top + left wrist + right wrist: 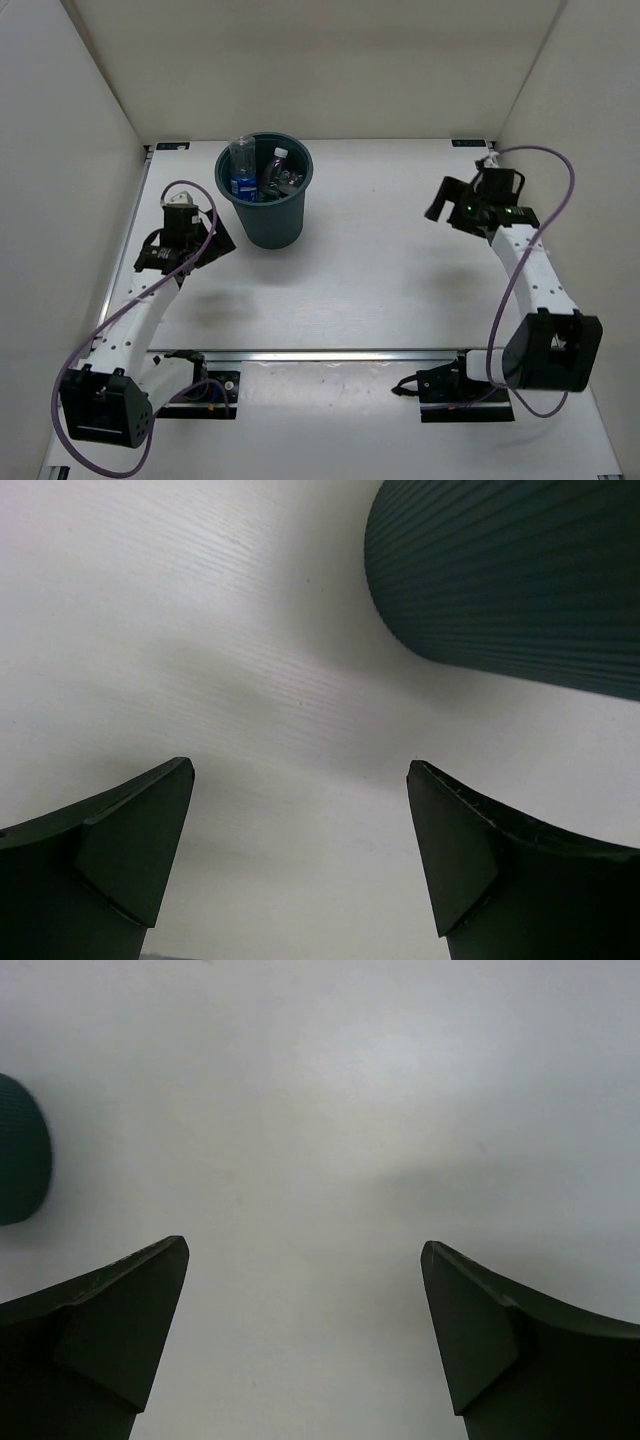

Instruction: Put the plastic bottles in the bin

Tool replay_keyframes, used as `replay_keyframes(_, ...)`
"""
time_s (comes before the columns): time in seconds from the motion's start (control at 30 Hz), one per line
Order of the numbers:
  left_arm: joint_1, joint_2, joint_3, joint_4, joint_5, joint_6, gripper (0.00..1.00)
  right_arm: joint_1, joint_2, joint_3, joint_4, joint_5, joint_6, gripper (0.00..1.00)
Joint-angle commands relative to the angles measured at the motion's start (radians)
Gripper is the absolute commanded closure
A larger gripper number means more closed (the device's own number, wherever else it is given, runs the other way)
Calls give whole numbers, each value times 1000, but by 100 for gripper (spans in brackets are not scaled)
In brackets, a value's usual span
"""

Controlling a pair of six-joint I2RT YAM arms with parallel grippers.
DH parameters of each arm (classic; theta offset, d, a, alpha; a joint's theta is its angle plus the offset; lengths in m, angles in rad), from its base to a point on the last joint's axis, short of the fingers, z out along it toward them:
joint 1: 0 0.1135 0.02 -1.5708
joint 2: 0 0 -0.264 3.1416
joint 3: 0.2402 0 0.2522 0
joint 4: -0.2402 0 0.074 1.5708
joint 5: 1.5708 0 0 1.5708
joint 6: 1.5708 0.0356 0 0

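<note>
The dark teal bin stands at the back left of the table. Inside it a clear bottle with a blue label stands upright, and a clear bottle with a white cap leans beside it; other bottles lie dark and unclear at the bottom. No bottle shows on the table. My left gripper is open and empty, low beside the bin's left side; the bin's ribbed wall fills the upper right of the left wrist view. My right gripper is open and empty at the right of the table, with the bin's edge far left in its view.
White walls enclose the table on the left, back and right. Purple cables loop from both arms. A metal rail runs along the near edge between the arm bases.
</note>
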Motion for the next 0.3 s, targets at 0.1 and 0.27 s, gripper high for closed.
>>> replay_keyframes(0.1, 16, 21, 74, -22, -51, 25, 1, -158, -210, -105, -115, 101, 0, 1)
replay_keyframes(0.27, 22, 8, 74, -20, -57, 24, 2, -161, -234, -116, -152, 136, -22, 1)
